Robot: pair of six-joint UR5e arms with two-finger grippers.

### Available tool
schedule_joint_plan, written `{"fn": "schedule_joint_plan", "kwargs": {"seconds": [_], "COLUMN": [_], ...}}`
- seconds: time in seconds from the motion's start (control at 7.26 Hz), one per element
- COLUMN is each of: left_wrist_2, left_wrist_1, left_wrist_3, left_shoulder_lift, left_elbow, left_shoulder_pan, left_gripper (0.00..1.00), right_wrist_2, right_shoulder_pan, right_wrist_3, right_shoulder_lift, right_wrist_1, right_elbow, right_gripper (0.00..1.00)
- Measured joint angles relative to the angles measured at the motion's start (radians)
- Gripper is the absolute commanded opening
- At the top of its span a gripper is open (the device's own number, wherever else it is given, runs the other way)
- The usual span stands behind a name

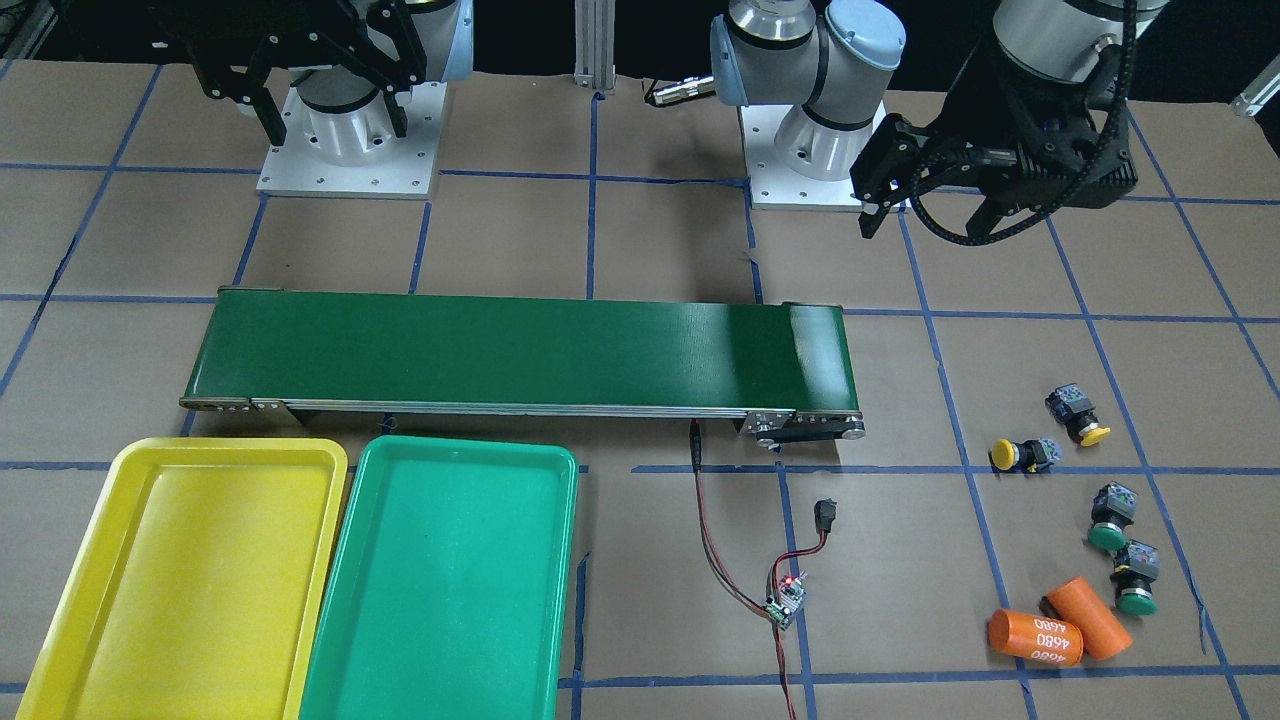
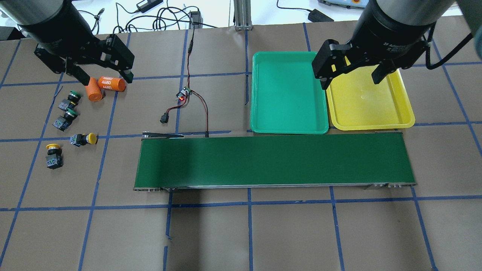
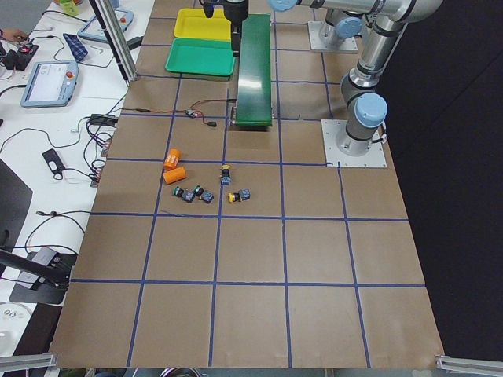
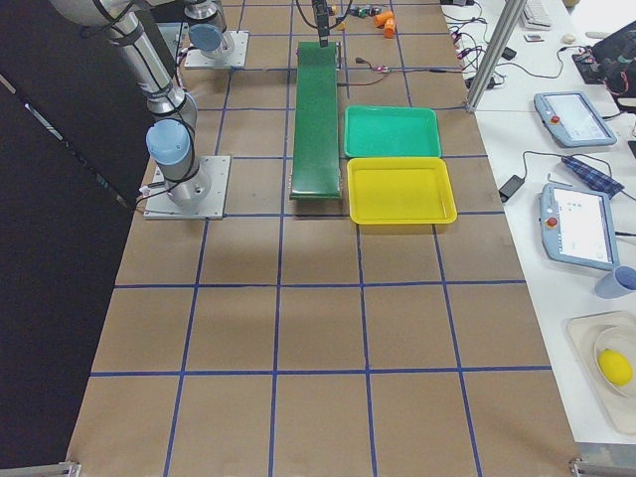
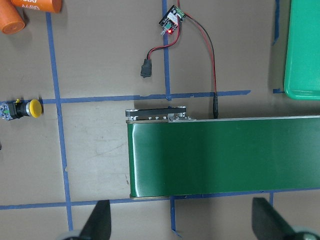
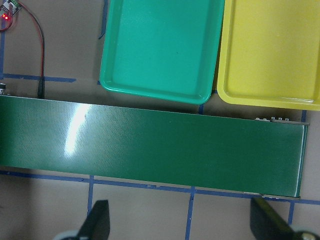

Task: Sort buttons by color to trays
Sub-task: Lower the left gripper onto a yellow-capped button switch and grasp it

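yellow rectangular plastic tray [image 1: 190, 580] and green rectangular plastic tray [image 1: 440, 590] lie side by side just beside the long dark-green conveyor belt [image 1: 520, 350]. toward the desk's [image 1: 650, 250] other end, two yellow-capped push-buttons [image 1: 1020, 455] [image 1: 1080, 415] and two green-capped push-buttons [image 1: 1110, 520] [image 1: 1137, 578] lie near two orange cylinders marked 4680 [image 1: 1035, 637]. left gripper [image 2: 103, 75] hangs over that end, right gripper [image 2: 351, 77] over the trays' end, both with jaws wide apart.
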Motion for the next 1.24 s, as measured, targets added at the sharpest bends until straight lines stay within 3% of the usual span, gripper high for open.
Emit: {"fn": "schedule_joint_plan", "kwargs": {"seconds": [0.83, 1.24], "left_wrist_2": [-0.007, -0.006], "left_wrist_1": [-0.014, 0.080], "left_wrist_3": [0.014, 0.248], "left_shoulder_lift": [0.005, -0.101], "left_elbow": [-0.005, -0.088], "left_shoulder_pan": [0.017, 0.191], "left_gripper": [1.00, 1.00], "right_wrist_2": [0.000, 0.000], "right_shoulder_pan": [-0.001, -0.001], "right_wrist_3": [0.001, 0.000], "right_shoulder_lift": [0.000, -0.001], "right_wrist_1": [0.000, 0.000], "right_elbow": [0.000, 0.000], "right_gripper": [1.00, 1.00]}}
